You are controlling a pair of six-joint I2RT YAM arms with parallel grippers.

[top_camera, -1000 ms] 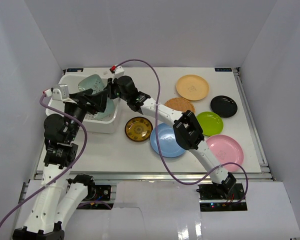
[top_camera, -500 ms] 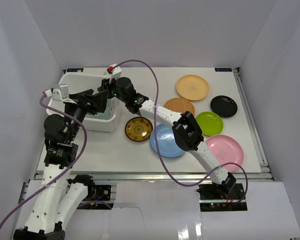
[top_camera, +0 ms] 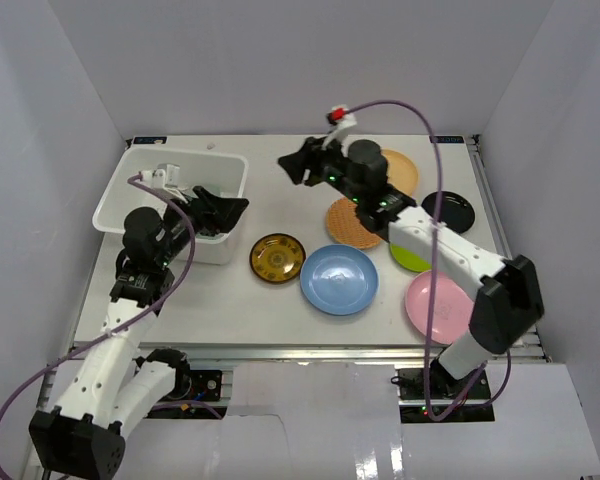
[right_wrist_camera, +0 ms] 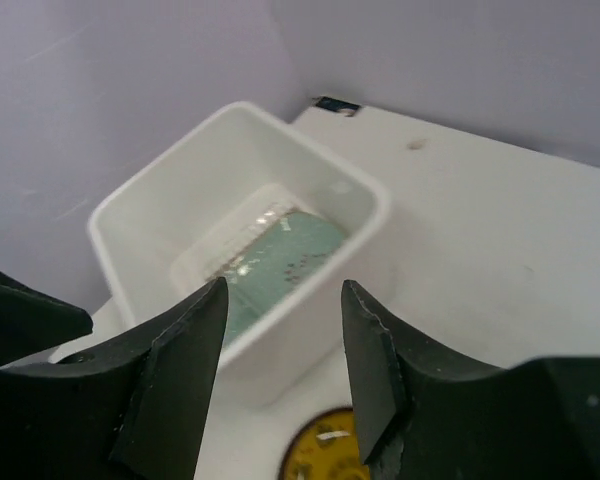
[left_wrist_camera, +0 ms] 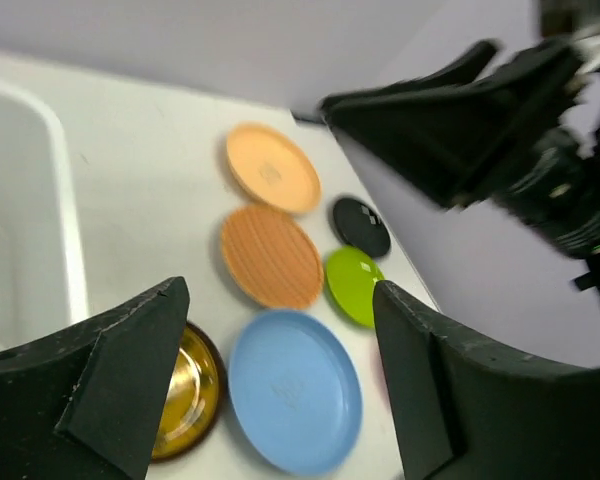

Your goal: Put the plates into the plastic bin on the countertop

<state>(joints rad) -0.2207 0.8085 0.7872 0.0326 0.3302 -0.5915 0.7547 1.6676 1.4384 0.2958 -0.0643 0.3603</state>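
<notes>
- The right pincer [right_wrist_camera: 282, 292] hangs in the air over the open surface [top_camera: 280, 310] between the plastic bin [top_camera: 130, 165] and the plates. Its jaws are about half open with nothing between them.
- The left pincer [left_wrist_camera: 278, 295] sits at the bin's right-hand rim, gaping and also empty.
- The pale green rectangular plate [right_wrist_camera: 280, 255] lies inside the bin, leaning slightly against its floor and wall.
- Seven round plates wait outside it:
  - The brown-gold plate [top_camera: 277, 257] is nearest the bin, with the blue plate [top_camera: 338, 279] just beside it.
  - Further right are the tan woven plate [top_camera: 350, 222], peach plate [left_wrist_camera: 272, 180], lime plate [left_wrist_camera: 355, 285], black plate [top_camera: 450, 210] and pink plate [top_camera: 435, 305].
- Likely trouble:
  - The plates are thin and lie flat, so a finger may skate over a rim instead of getting under it and push the plate along.
  - The tan, lime and peach plates are crowded together, so reaching for one could nudge its neighbour.
  - The brown-gold plate is close to the bin wall, which leaves little room for a finger on that side.
  - Both arms are near the bin, so they could clash if they move in together.
</notes>
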